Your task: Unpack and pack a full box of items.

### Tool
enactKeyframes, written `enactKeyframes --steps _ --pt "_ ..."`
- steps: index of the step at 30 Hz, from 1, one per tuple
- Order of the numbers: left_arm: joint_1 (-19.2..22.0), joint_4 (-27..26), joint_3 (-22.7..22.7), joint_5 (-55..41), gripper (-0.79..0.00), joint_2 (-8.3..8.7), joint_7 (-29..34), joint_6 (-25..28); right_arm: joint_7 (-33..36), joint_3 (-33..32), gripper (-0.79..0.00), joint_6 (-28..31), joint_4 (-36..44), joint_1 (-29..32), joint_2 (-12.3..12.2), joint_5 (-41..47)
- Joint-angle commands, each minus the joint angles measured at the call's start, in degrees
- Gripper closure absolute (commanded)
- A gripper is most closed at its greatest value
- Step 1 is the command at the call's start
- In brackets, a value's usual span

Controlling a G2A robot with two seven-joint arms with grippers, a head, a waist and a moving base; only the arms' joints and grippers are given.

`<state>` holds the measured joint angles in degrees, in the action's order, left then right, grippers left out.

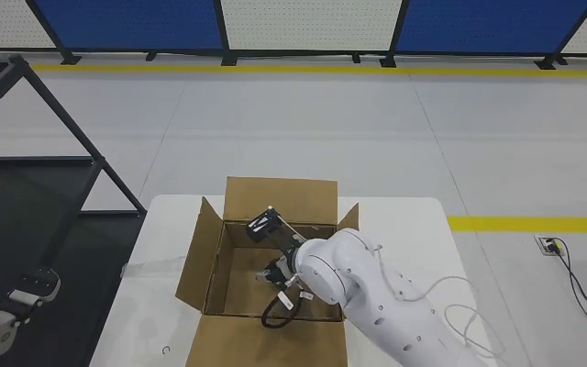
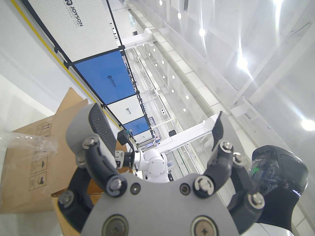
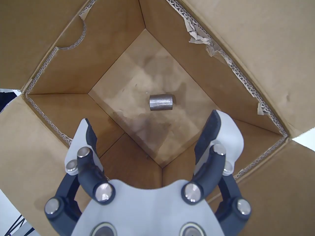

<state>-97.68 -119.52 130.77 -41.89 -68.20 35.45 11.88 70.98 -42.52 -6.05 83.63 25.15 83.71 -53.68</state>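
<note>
Just one cylinder (image 3: 161, 102); one box (image 3: 73, 79)

Left jaws (spread wide) stand beside the cardboard box (image 2: 24, 185).

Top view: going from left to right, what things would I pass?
A black metal rack → clear plastic sheet → cardboard box → floor socket with its cable.

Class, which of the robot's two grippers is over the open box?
The right gripper: it hangs open above the cardboard box, with a metal cylinder on its floor below. The left gripper is outside, aimed at the ceiling.
</note>
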Motion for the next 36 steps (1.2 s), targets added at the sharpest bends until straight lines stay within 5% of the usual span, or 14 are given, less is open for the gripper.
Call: enactKeyframes --steps 1,7,20,32,36 --pt "0.00 0.00 0.00 0.00 -0.785 0.00 0.00 0.00 0.00 0.00 -0.785 0.00 0.00 0.00 0.00 0.00" --pt "0.00 0.00 0.00 0.00 -0.785 0.00 0.00 0.00 -2.36 2.55 -0.785 3.57 -6.29 -0.87 1.11 1.09" --pt "-0.81 -0.54 0.42 -0.53 -0.785 -0.24 -0.39 0.34 -8.57 11.87 -0.785 7.86 -35.68 -10.19 9.63 9.71" --pt "-0.23 -0.84 -0.17 -0.39 -0.785 -0.27 -0.25 0.30 -11.77 15.13 -0.785 9.12 -49.23 -13.20 15.30 10.65" --pt "-0.02 -0.76 -0.35 -0.05 -0.785 -0.26 -0.40 0.14 -11.85 15.54 -0.653 10.45 -52.45 -13.79 16.76 11.12"
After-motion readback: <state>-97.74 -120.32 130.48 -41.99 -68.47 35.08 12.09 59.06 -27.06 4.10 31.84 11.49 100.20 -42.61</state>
